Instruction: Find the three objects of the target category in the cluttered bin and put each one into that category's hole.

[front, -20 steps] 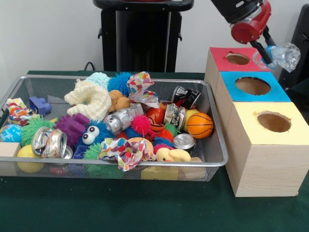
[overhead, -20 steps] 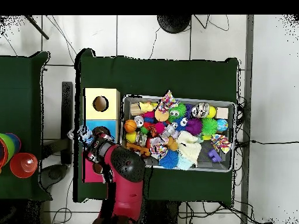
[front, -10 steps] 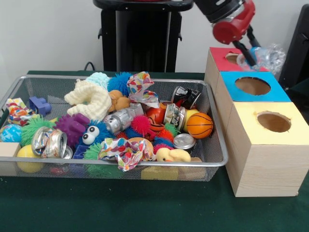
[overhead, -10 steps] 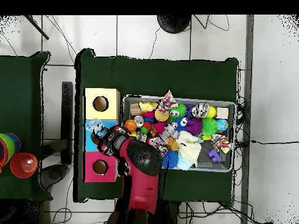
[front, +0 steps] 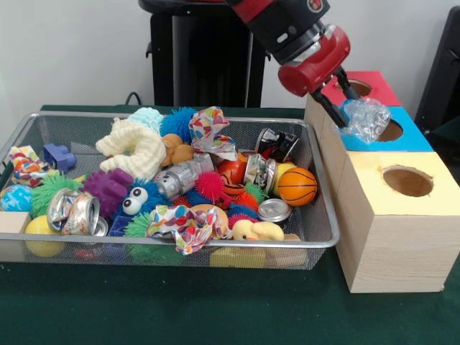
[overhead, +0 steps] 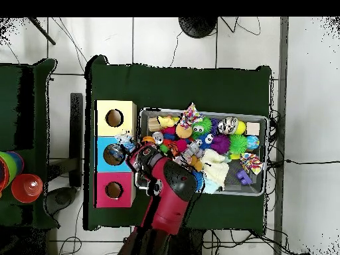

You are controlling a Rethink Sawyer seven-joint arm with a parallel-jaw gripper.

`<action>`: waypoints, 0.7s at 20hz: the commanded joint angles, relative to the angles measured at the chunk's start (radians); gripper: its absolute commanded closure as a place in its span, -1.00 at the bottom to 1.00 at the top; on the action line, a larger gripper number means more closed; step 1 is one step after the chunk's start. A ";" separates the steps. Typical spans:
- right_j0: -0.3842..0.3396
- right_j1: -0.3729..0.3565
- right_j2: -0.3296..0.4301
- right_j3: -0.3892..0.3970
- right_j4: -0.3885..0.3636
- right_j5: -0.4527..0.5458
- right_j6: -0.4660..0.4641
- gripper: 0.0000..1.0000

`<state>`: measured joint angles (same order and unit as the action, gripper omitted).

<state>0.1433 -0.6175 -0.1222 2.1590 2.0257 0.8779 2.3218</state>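
Front view: gripper (front: 343,108) has swung from beyond the red box (front: 363,83) to the blue box (front: 388,133), fingers pinching a crumpled clear plastic bottle (front: 365,118) just above the blue hole's edge nearest the wire bin (front: 320,237). Bin contents unchanged. Green cloth (front: 180,305) covers the table; tiled floor (overhead: 166,40) around it.

Plain pale wall (front: 72,50) behind. Dark green cloth over the desk (front: 215,309). Light tiled floor (overhead: 172,43) all around, crossed by cables. Second green desk (overhead: 16,133) alongside, with stacked cups (overhead: 16,179).
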 commanded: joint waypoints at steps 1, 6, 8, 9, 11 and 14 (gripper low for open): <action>0.060 0.118 0.133 -0.064 0.222 0.167 -0.385 1.00; 0.097 0.139 0.117 -0.089 0.262 0.208 -0.365 1.00; 0.103 0.134 0.103 -0.085 0.245 0.216 -0.348 1.00; 0.104 0.130 0.095 -0.079 0.235 0.224 -0.339 1.00; 0.121 0.093 0.073 -0.065 0.219 0.223 -0.297 1.00; 0.140 0.043 0.037 -0.049 0.186 0.205 -0.248 1.00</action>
<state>0.2689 -0.5394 -0.1128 2.1530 2.2031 1.0534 2.2505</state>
